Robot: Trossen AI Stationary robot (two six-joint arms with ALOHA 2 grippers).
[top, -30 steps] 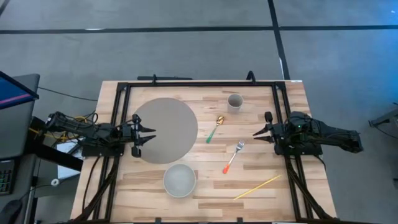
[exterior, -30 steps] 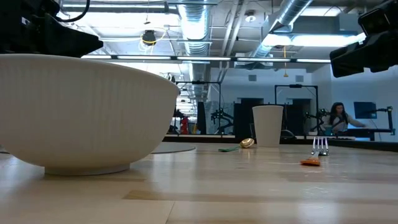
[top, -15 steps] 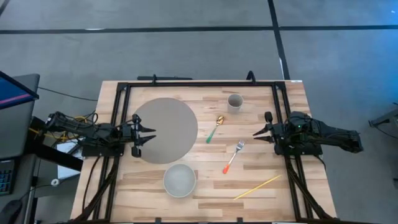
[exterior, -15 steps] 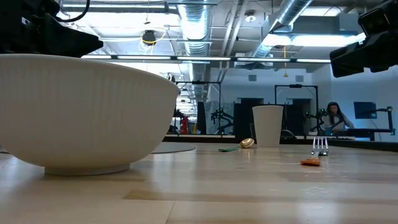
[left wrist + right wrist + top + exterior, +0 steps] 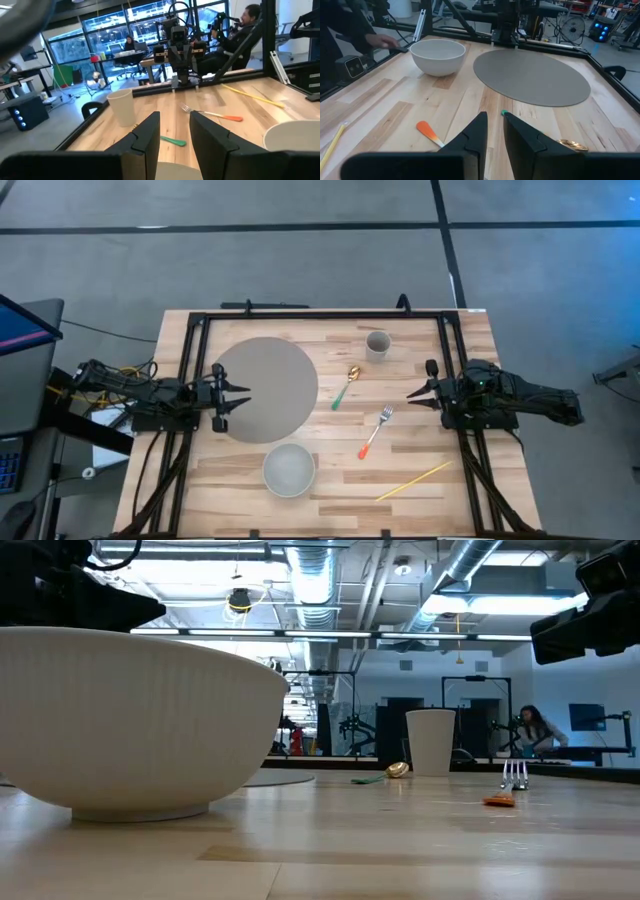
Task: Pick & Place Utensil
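Note:
A fork with an orange handle (image 5: pixel 373 432) lies flat on the wooden table right of centre. A gold spoon with a green handle (image 5: pixel 347 387) lies just beyond it, next to the round grey mat (image 5: pixel 265 390). A yellow stick (image 5: pixel 412 481) lies near the front right. My left gripper (image 5: pixel 243 395) hovers over the mat's left edge. In its wrist view the left gripper (image 5: pixel 174 115) is open and holds nothing. My right gripper (image 5: pixel 412 400) hovers by the right rail, right of the fork. In its wrist view the right gripper (image 5: pixel 495 116) shows a narrow gap and holds nothing.
A white bowl (image 5: pixel 289 469) stands at the front centre and fills the left of the low view (image 5: pixel 130 720). A pale cup (image 5: pixel 378 343) stands at the back right. A black frame (image 5: pixel 320 313) runs round the table. A person's hand (image 5: pixel 380 40) shows beyond the table's edge.

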